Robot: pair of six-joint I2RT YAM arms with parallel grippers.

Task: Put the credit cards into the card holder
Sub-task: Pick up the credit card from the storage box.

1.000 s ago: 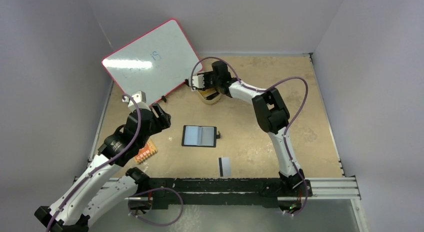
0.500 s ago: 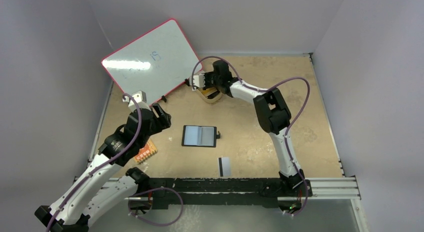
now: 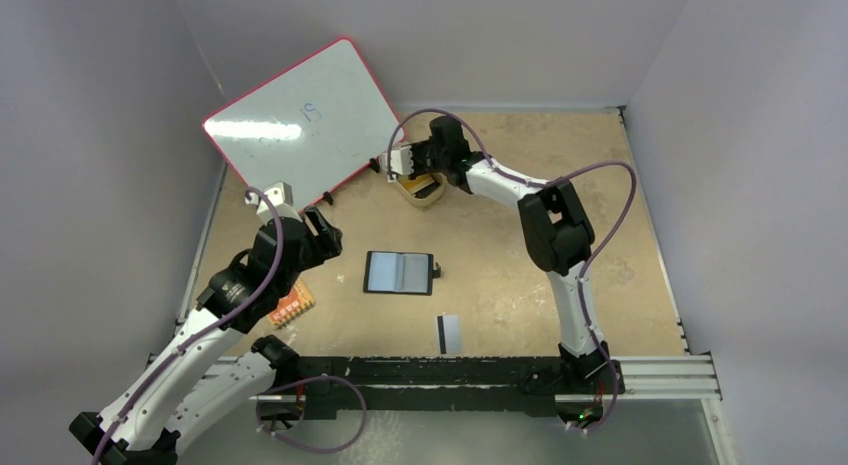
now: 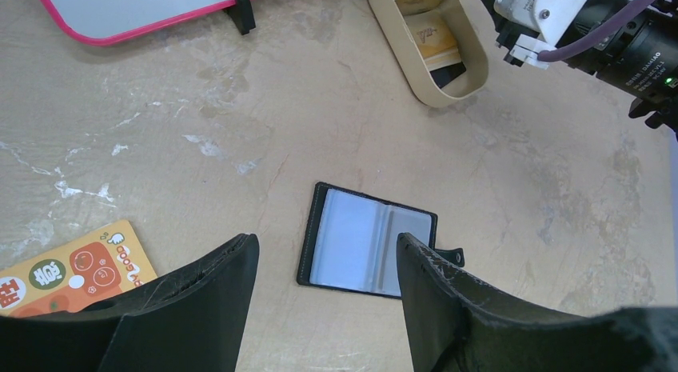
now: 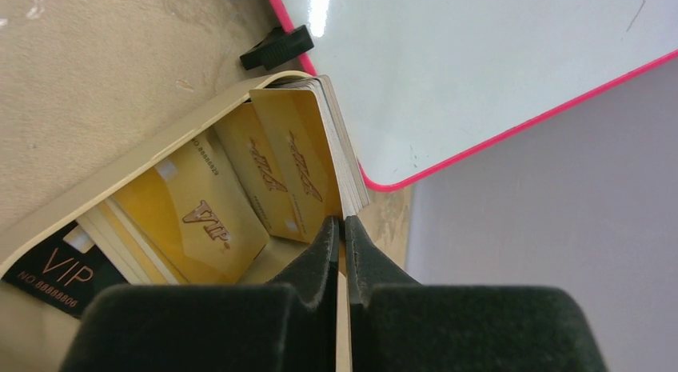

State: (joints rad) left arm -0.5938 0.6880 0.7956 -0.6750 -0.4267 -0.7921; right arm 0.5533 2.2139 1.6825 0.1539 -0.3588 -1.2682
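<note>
An open black bifold card holder (image 3: 399,272) lies at the centre of a beige tabletop (image 3: 620,235). A grey plastic card with a black stripe (image 3: 449,332) lies in front of it to the right, apart from it. A small orange printed board (image 3: 292,307) lies to its left. Behind it, a tan oval tray (image 4: 438,98) holds gold plastic cards (image 5: 200,212), just right of a pink-framed whiteboard (image 3: 305,120) propped at the back left.

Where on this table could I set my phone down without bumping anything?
The widest bare patch is the right side of the table, beyond the right arm. There is also room between the card holder and the tray. The back, left of centre, is crowded: whiteboard, tray and right claw sit close together.
</note>
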